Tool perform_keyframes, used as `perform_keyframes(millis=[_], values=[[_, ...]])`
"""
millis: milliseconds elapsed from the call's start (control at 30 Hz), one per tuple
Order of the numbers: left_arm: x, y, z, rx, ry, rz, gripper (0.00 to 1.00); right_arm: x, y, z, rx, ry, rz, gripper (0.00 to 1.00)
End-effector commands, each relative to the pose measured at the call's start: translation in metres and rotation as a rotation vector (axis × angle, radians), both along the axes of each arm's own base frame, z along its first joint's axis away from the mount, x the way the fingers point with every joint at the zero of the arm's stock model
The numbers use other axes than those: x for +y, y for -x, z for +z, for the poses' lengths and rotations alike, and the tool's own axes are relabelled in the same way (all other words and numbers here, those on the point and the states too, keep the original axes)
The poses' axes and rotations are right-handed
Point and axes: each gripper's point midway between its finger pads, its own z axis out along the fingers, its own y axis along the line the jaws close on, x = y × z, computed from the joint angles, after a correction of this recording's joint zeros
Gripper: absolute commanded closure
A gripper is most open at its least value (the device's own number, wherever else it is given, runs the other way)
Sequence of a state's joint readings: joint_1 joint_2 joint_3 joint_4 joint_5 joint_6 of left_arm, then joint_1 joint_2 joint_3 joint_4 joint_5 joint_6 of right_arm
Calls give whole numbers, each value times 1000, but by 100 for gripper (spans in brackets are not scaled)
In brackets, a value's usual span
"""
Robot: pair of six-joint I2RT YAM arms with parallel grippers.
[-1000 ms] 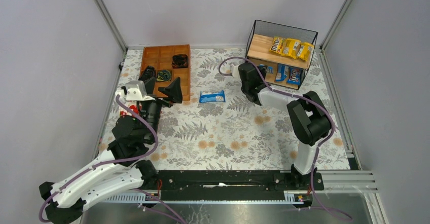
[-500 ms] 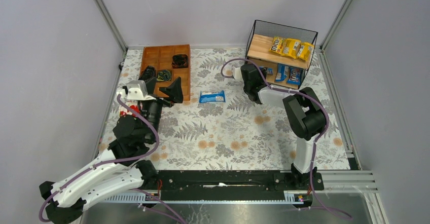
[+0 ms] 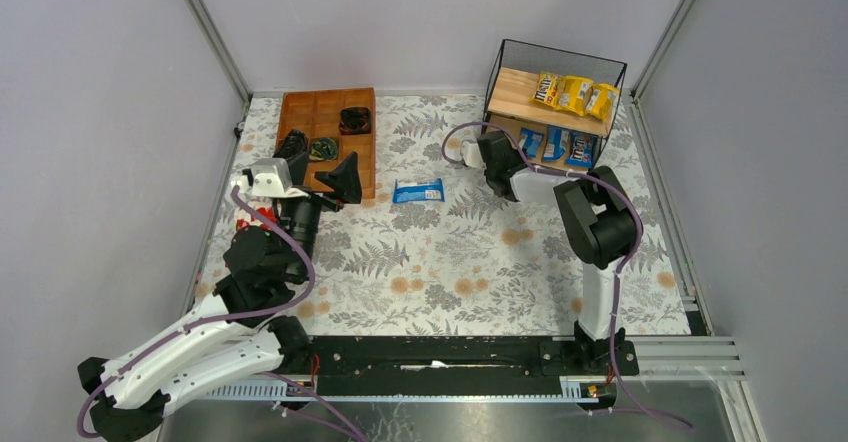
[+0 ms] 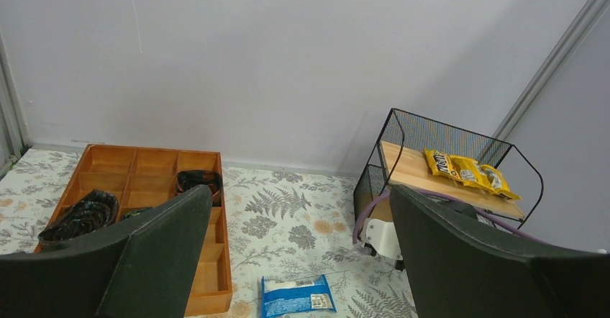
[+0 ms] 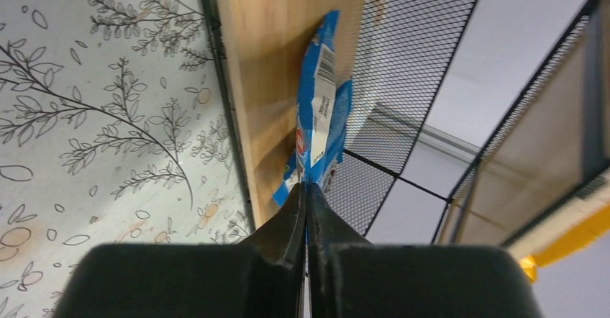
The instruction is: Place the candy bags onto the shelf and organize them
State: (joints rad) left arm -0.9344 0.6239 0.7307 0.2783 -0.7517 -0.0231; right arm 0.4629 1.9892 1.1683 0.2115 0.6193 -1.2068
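Observation:
The shelf (image 3: 556,60) stands at the back right, with three yellow candy bags (image 3: 573,93) on its upper board. Two blue bags (image 3: 570,147) lie on the lower board. My right gripper (image 3: 514,152) is shut on a third blue bag (image 5: 321,124) and holds it on edge over the lower board (image 5: 266,66), just inside the mesh frame. A fourth blue bag (image 3: 418,191) lies flat on the table and also shows in the left wrist view (image 4: 297,296). My left gripper (image 3: 320,174) is open and empty, left of that bag.
A brown wooden compartment tray (image 3: 312,110) with dark items sits at the back left, right by my left gripper. A red thing (image 3: 258,214) shows partly under the left arm. A purple cable (image 3: 462,132) loops off the right wrist. Grey walls enclose the table.
My right gripper has moved down, carrying the blue bag into the shelf's lower tier. The left arm has not moved.

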Motion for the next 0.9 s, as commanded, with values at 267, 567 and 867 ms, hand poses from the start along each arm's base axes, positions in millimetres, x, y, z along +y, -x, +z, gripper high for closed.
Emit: perform_keyframes(millis=[267, 567, 867], values=[[1, 1, 10, -26, 19, -3, 1, -6, -27, -11, -12, -103, -53, 100], [-2, -1, 8, -21, 12, -6, 1, -13, -31, -23, 14, -112, -7, 100], [-6, -3, 5, -14, 2, -10, 1, -20, -36, -32, 38, -93, 16, 100]])
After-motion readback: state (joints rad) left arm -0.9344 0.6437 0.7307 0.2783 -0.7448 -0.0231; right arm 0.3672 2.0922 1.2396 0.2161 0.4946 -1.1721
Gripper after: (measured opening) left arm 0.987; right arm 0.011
